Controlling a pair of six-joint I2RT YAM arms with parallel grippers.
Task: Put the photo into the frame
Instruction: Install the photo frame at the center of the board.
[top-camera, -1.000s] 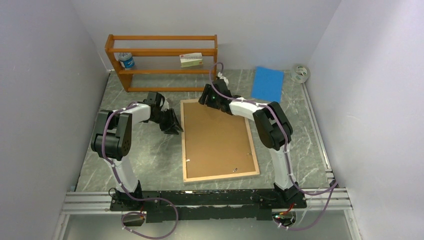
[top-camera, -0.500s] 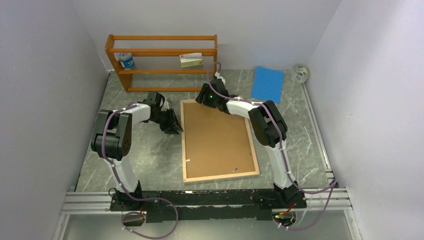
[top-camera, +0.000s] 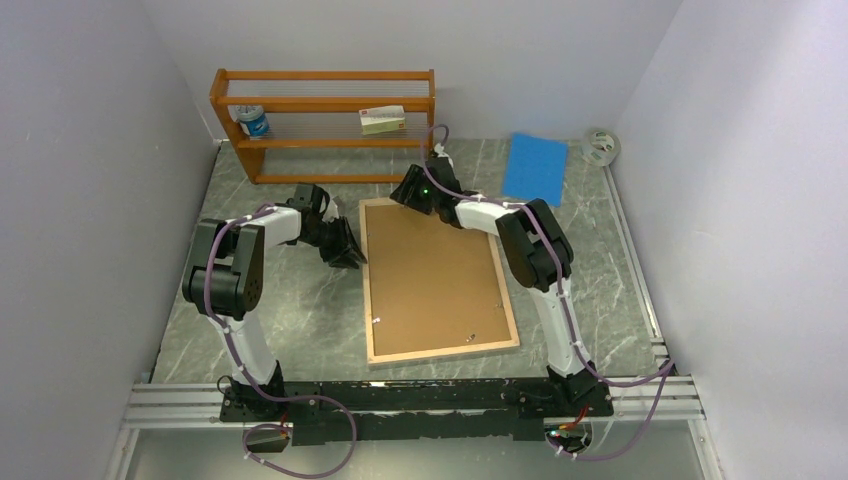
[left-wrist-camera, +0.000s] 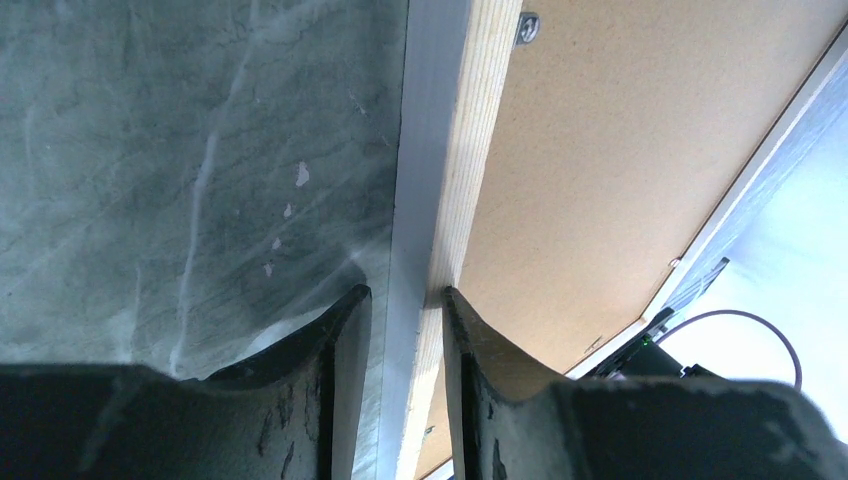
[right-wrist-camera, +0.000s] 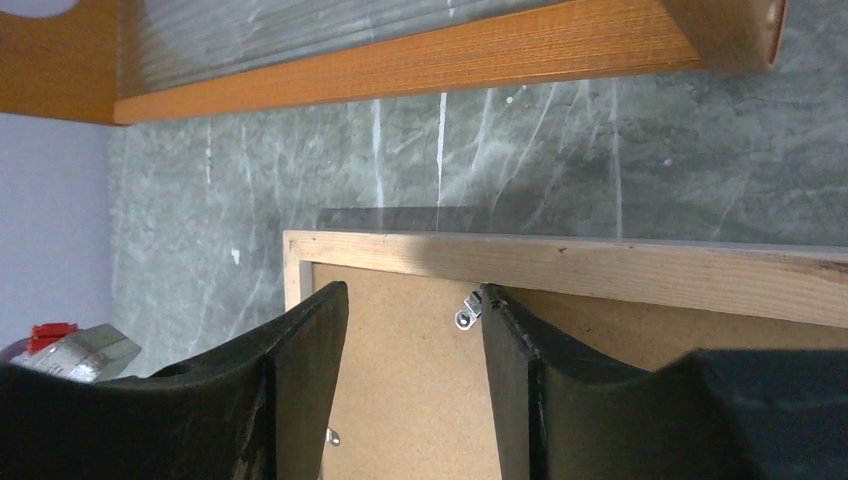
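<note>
Right claw (right-wrist-camera: 414, 300) now sits nearer shelf (top-camera: 320, 103), released, over frame (right-wrist-camera: 650, 270) far rail by clip (right-wrist-camera: 467, 312). Left claw (left-wrist-camera: 406, 300) grasps left rail. Frame lies face down mid-table, board (top-camera: 435, 270) in place. I see no photo; board removal and loading seem left.

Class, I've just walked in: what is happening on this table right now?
The frame lies face down with its backing board in it. The left gripper straddles the frame's left rail; whether it clamps is unclear. The right gripper hangs open over the far rail, by a metal clip. No photo is in view.
</note>
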